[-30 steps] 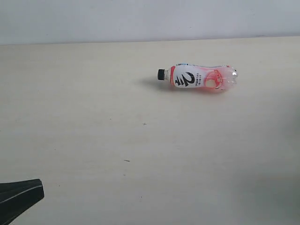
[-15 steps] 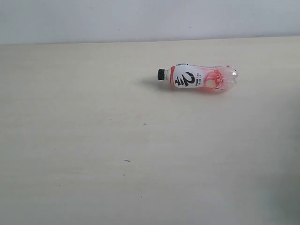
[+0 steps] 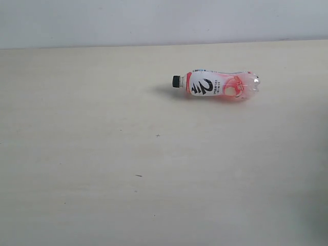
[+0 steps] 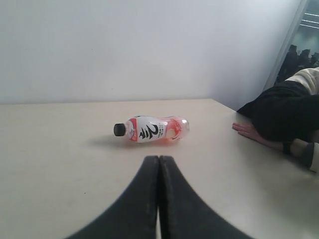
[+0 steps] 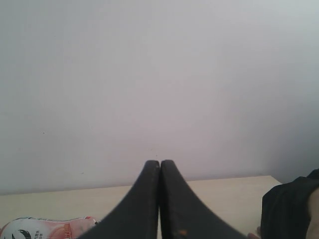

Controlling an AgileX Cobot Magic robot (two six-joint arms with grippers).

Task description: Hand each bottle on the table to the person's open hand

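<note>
Plain pale grey wall (image 3: 154, 20), glass pane (image 4: 310, 27) at its edge

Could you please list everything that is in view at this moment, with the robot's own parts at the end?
pink clear plastic bottle with a black cap: one, pink with a black "2" on its label, lying on its side on the table
pale beige tabletop: one, beige, under the bottle
plain white wall: one, white, behind the table
person's hand: one, bare, resting on the table off the bottle's base end, apart from it
dark sleeve: one, black, above that hand
left gripper: one, black, fingers together, empty
right gripper: one, black, fingers together, empty
</note>
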